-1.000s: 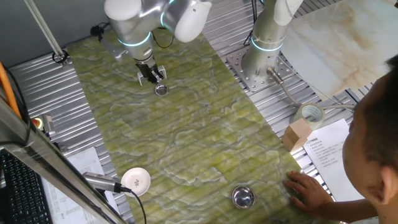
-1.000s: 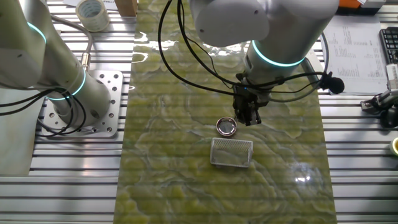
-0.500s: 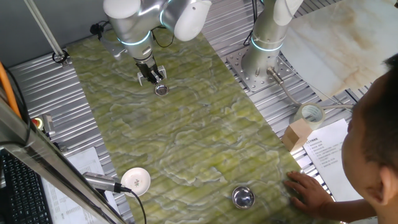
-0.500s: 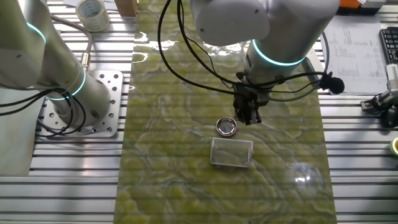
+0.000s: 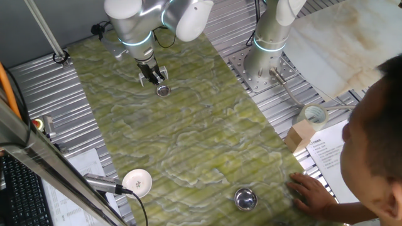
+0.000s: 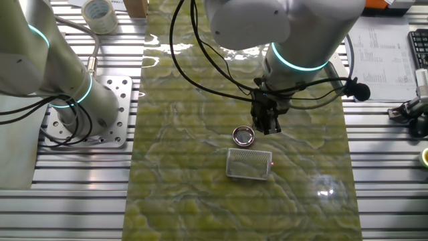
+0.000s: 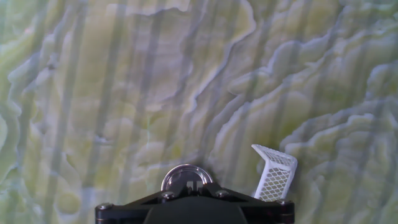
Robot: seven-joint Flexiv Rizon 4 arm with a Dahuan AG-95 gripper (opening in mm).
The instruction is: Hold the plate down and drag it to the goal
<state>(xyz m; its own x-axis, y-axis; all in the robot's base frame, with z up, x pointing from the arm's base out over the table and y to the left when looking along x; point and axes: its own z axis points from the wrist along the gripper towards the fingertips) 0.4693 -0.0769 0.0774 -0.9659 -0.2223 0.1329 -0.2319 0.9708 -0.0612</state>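
The plate is a small shiny round silver dish lying on the green marbled mat. In the other fixed view the plate sits just above a white mesh goal. My gripper hangs close beside the plate, its fingers together and holding nothing. In the other fixed view the gripper is just right of the plate and slightly beyond it. In the hand view the plate shows at the bottom edge, partly hidden by the gripper body. The mesh goal is to its right.
A larger metal bowl and a white disc lie at the mat's near end. A person's hand rests on the mat edge by the bowl. A second arm's base and a tape roll stand off the mat.
The gripper and the plate have not visibly moved. Only the person's head at the right edge has shifted a little.
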